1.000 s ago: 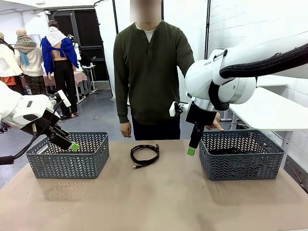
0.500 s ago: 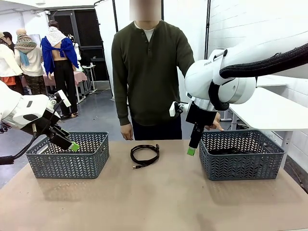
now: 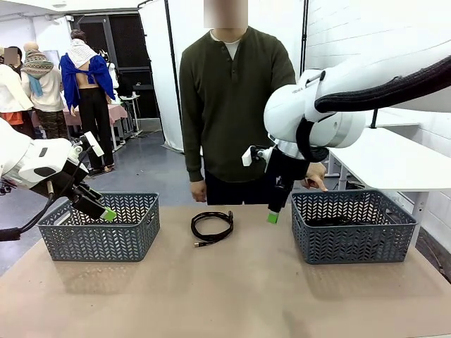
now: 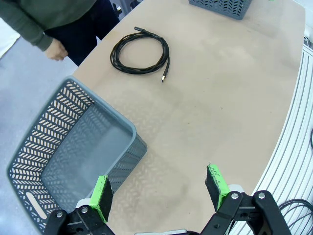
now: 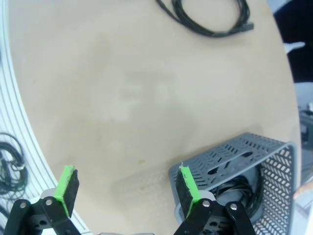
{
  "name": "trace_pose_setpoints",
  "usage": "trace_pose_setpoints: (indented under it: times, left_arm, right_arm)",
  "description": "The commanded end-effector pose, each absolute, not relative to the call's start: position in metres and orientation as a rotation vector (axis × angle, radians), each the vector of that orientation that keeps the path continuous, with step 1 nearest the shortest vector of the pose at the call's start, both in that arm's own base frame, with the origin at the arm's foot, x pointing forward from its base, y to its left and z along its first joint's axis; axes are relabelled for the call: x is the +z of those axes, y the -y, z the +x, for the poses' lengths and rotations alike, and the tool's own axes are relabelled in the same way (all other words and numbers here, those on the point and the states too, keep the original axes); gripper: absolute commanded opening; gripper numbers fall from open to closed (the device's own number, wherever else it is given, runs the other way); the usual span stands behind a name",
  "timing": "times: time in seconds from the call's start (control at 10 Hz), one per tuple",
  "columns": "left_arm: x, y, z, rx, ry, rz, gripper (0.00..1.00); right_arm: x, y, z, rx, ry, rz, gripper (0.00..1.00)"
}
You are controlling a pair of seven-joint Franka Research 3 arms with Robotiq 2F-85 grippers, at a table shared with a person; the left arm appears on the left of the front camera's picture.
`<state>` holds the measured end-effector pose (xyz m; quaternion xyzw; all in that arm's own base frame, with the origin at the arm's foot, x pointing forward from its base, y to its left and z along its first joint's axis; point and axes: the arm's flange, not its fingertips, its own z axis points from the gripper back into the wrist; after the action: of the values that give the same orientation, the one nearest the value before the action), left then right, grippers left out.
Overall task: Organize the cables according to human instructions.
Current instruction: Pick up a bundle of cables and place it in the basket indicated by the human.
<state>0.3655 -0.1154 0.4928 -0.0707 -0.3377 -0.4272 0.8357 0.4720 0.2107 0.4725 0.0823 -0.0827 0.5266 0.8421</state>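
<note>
One coiled black cable [image 3: 211, 227] lies on the table between the two baskets; it is also in the left wrist view [image 4: 141, 50] and at the top of the right wrist view [image 5: 210, 17]. More black cable [image 5: 239, 188] lies inside the right grey basket [image 3: 352, 225]. My right gripper [image 3: 273, 217] hangs open and empty just left of that basket, above the table. My left gripper [image 3: 106, 213] is open and empty near the left grey basket [image 3: 99, 229]. The human [image 3: 236, 105] stands at the far edge, one hand [image 3: 316, 179] by the right basket.
The left basket [image 4: 63, 156] has nothing in it. The right basket's corner [image 5: 205, 169] sits close under my right gripper's [image 5: 128, 188] finger. The person's other hand [image 3: 199, 190] hangs at the far table edge. Bare tabletop [image 3: 225, 289] stretches in front.
My right arm has shifted a little to the left and away from the right basket. The person has stepped slightly to the right. The left arm and the cable have not moved.
</note>
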Motion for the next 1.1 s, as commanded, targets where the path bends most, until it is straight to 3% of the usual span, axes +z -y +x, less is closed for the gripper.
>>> trace_pose_setpoints:
  times: [0.0, 0.5, 1.0]
  left_arm:
    - [0.492, 0.115, 0.367, -0.900, 0.722, -0.164, 1.00]
    - [0.492, 0.115, 0.367, -0.900, 0.722, -0.164, 1.00]
    - [0.492, 0.115, 0.367, -0.900, 0.722, -0.164, 1.00]
  right_arm:
    - [0.482, -0.250, 0.496, 0.966, 0.080, 0.154, 1.00]
    - [0.481, -0.313, 0.557, 0.635, 0.125, 0.156, 1.00]
    - [0.454, -0.330, 0.593, 0.495, 0.210, 0.061, 1.00]
